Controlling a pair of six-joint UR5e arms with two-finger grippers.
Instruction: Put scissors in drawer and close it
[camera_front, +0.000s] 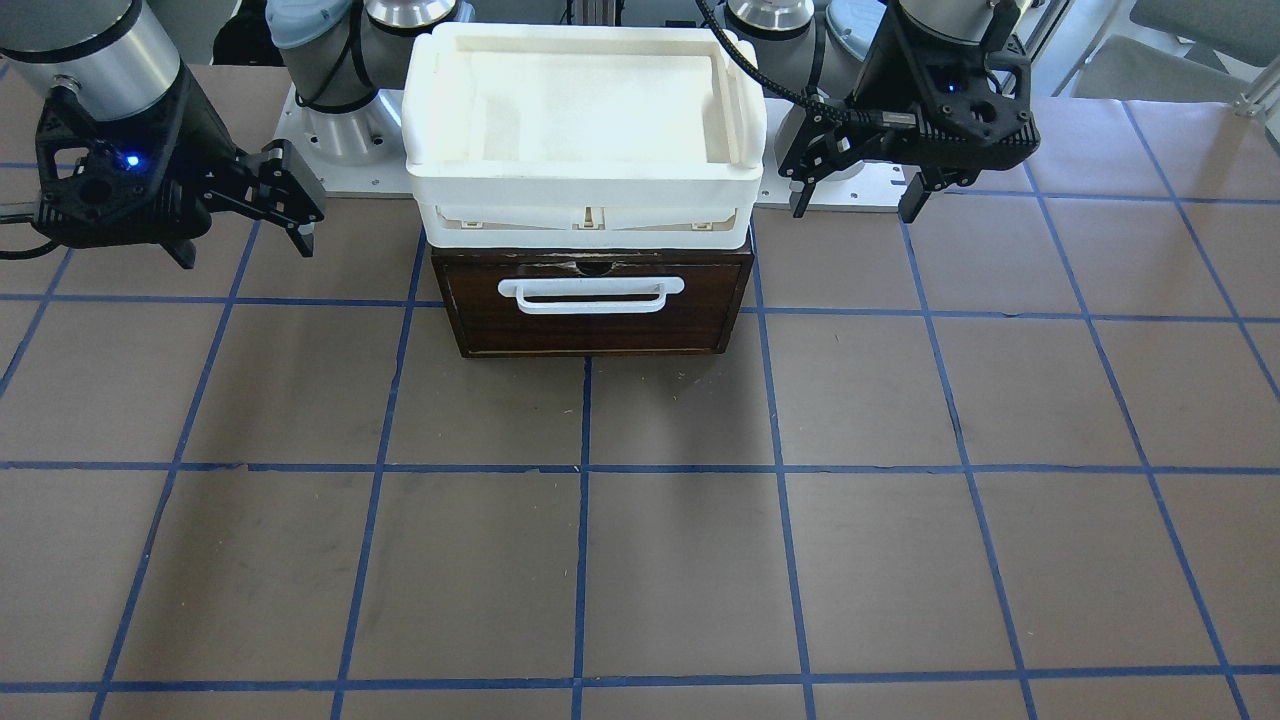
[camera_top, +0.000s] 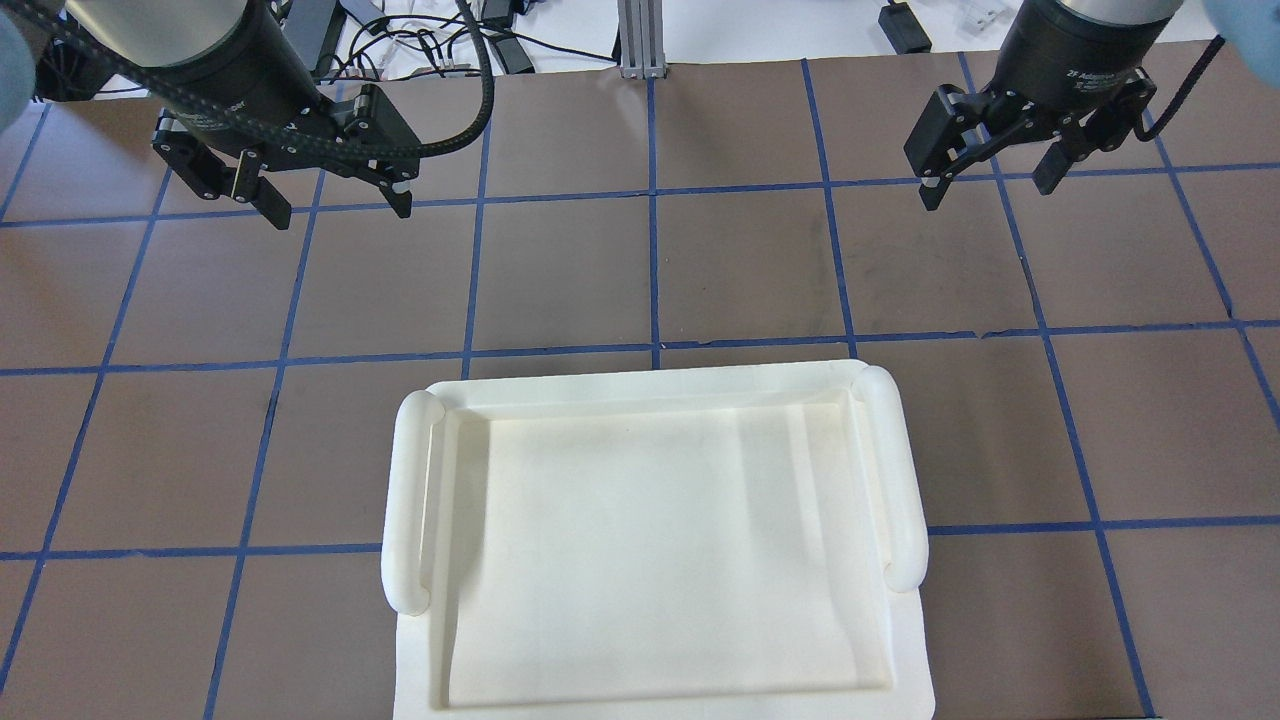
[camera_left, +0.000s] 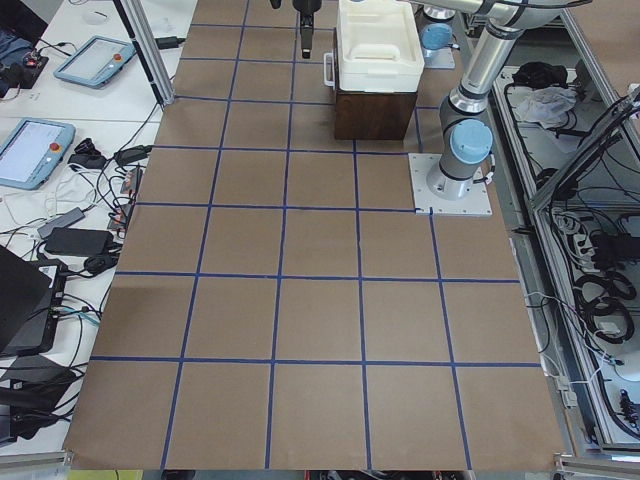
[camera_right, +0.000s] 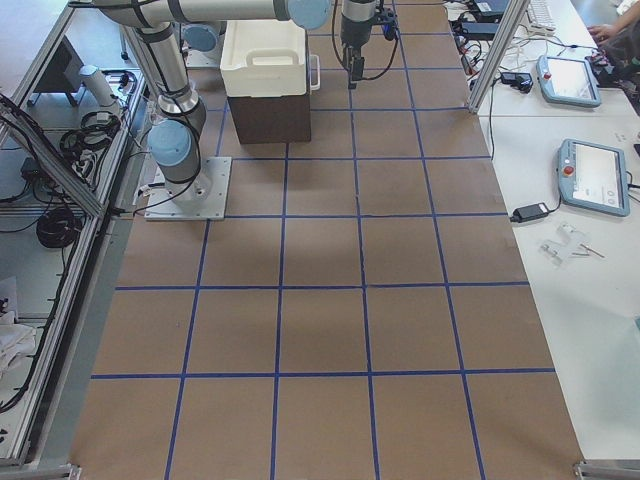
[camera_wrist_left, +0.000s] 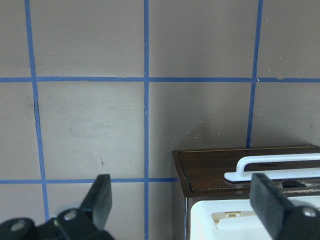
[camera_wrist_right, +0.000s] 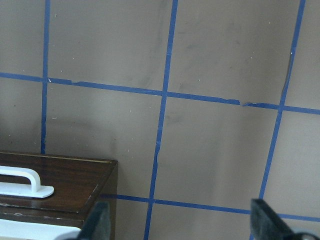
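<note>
The drawer (camera_front: 590, 325) is shut, its dark brown front and white bar handle (camera_front: 590, 293) facing away from the robot's base. It also shows in the left wrist view (camera_wrist_left: 220, 170) and the right wrist view (camera_wrist_right: 60, 175). The scissors show in no view. My left gripper (camera_front: 856, 205) is open and empty, hovering beside the drawer box on my left; it also shows in the overhead view (camera_top: 338, 210). My right gripper (camera_front: 243, 245) is open and empty, hovering on the other side; it also shows in the overhead view (camera_top: 988, 190).
A white plastic tray (camera_top: 410, 500) sits on top of the drawer box and hides it from overhead. The brown table with blue grid lines (camera_front: 680, 560) stretches out in front of the drawer. Tablets and cables lie on side benches (camera_left: 40, 150).
</note>
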